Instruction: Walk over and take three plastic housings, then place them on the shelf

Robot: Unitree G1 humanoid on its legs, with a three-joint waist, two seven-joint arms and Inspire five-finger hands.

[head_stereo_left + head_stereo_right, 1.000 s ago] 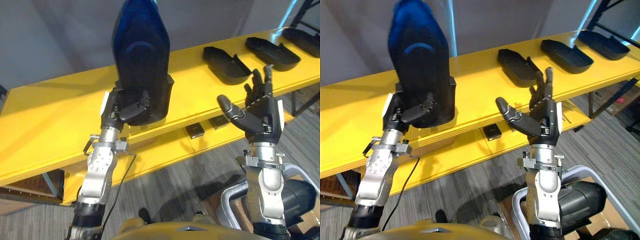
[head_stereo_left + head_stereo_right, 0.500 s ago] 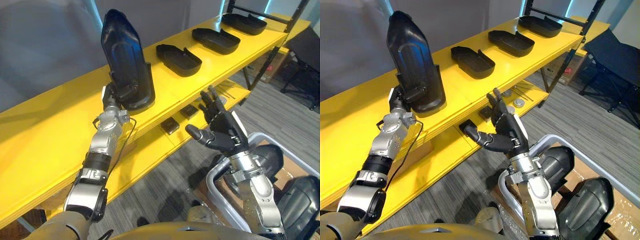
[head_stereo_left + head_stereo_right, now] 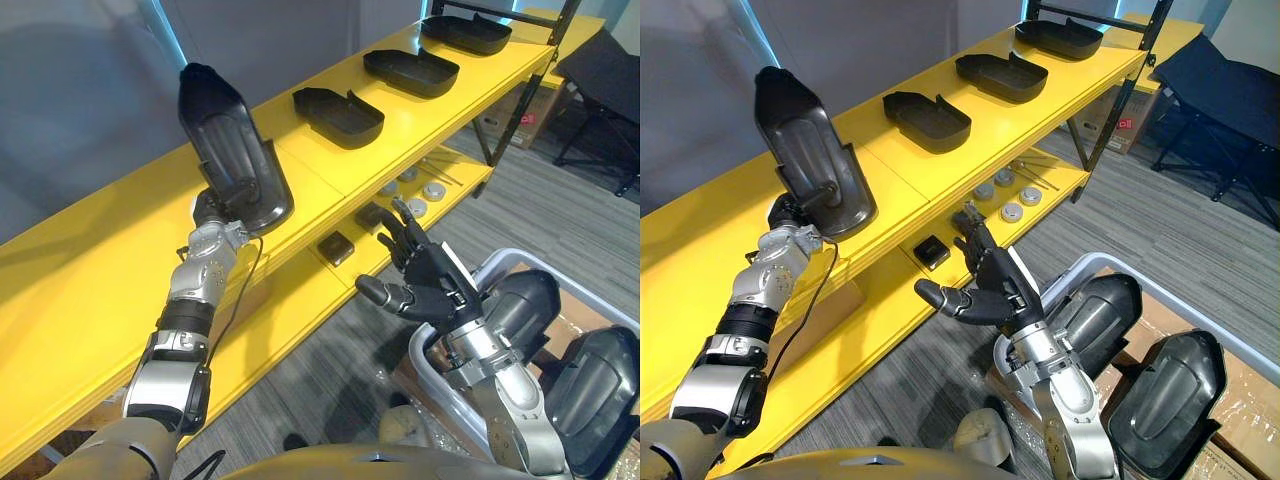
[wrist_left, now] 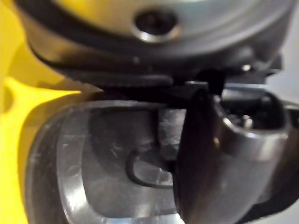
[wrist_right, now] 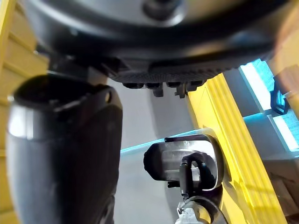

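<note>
Placing step: your left hand [image 3: 208, 212], curled round the lower end of an upright plastic housing [image 3: 228, 150], holds it over the yellow shelf [image 3: 90, 270], while your right hand [image 3: 435, 285] hangs spread and empty before that shelf; the next move probably calls for laying the housing flat, then letting go.

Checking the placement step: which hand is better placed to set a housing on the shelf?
Left. The left hand grips a black housing upright at the top shelf's front edge; the right hand is open, empty and lower down.
</note>
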